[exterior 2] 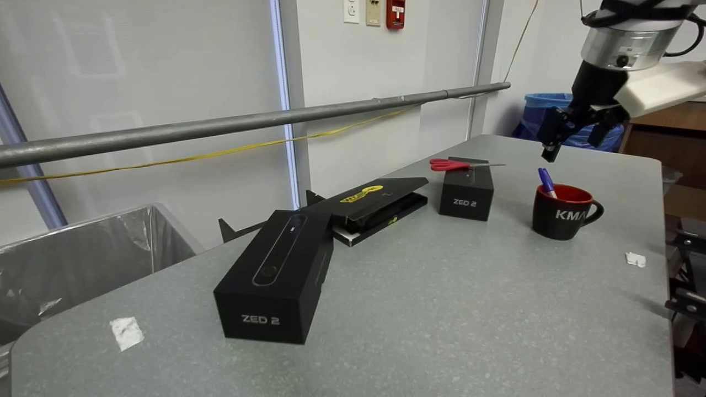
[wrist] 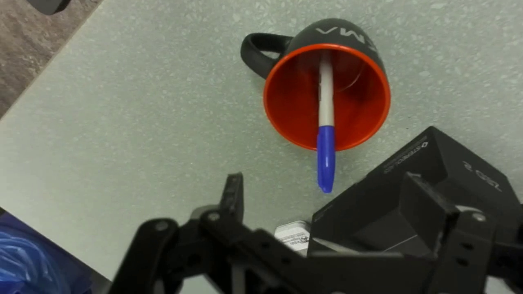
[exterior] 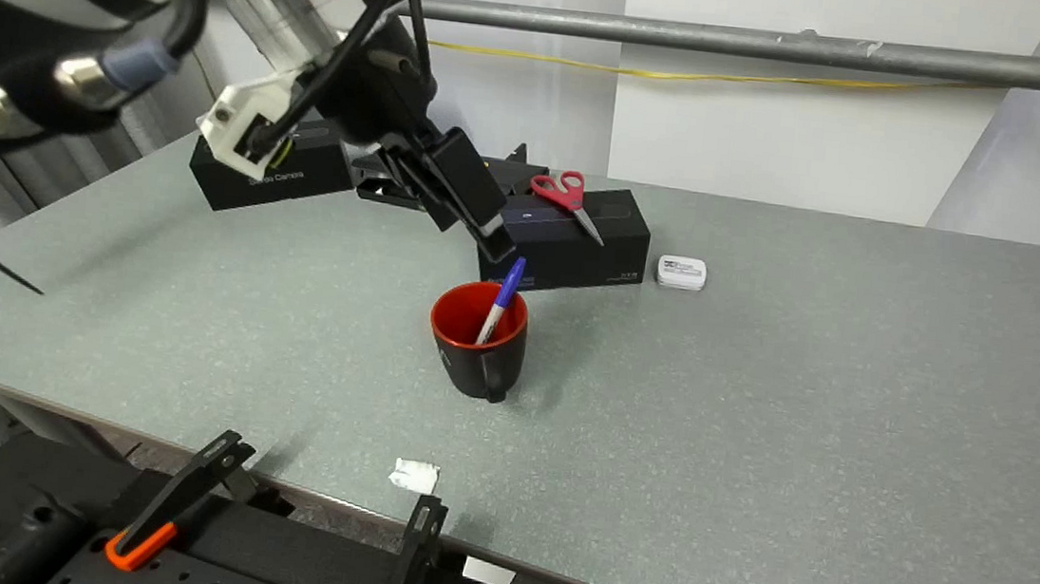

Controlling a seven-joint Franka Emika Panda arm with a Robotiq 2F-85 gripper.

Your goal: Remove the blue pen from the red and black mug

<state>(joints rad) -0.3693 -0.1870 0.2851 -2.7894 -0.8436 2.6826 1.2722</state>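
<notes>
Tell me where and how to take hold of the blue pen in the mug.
The blue pen is probably best gripped by its blue cap, from above, jaws to either side: the cap juts past the red rim of the mug, while the white barrel slants down inside. The end effector hangs open above.

The bench [exterior: 805, 405] carries one mug [exterior 2: 560, 218], one pen [wrist: 326, 125], one pair of scissors [exterior: 571, 201], three black boxes [exterior 2: 273, 275], one white case [exterior: 681, 272] and two white scraps [exterior 2: 127, 333].
</notes>
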